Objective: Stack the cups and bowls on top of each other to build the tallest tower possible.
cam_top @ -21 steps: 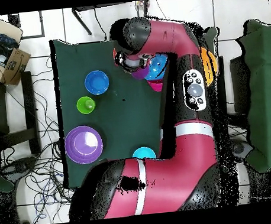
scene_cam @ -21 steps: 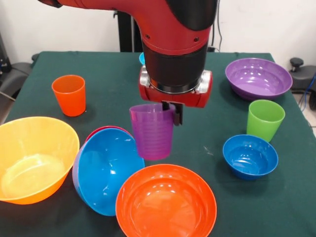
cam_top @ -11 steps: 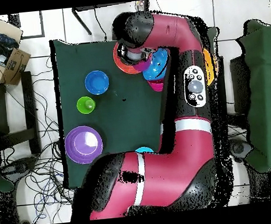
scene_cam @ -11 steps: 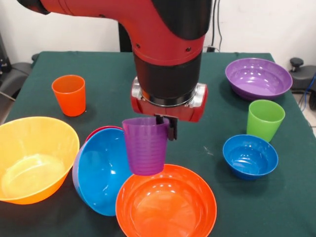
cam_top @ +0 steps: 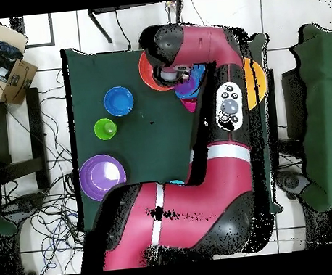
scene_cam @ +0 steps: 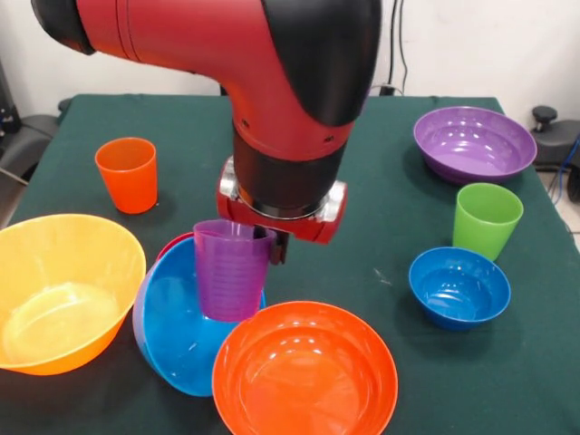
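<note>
My gripper (scene_cam: pixel 264 241) is shut on the rim of the purple cup (scene_cam: pixel 230 272), with one finger (scene_cam: pixel 276 247) outside its wall. The cup hangs upright over the tilted sky-blue bowl (scene_cam: pixel 177 340), beside the orange-red bowl (scene_cam: pixel 304 373). A small magenta bowl (scene_cam: pixel 170 246) peeks out behind the sky-blue one. The yellow-orange bowl (scene_cam: pixel 63 290) stands at the left, with the orange cup (scene_cam: pixel 127 174) behind it. To the right are the lime green cup (scene_cam: pixel 488 219), the dark blue bowl (scene_cam: pixel 459 288) and the purple bowl (scene_cam: pixel 474 142). In the overhead view the arm covers most of the purple cup (cam_top: pixel 187 89).
In the overhead view the arm (cam_top: pixel 224 108) spans the table's right half. The dark blue bowl (cam_top: pixel 118 101), green cup (cam_top: pixel 105 128) and purple bowl (cam_top: pixel 102 177) lie along the left. Green cloth (scene_cam: pixel 390 236) separates the two groups.
The arm has carried the purple cup leftward in the front view, from beside the sky-blue bowl, past the orange-red bowl's rim, to over the sky-blue bowl. The other objects have not moved.
</note>
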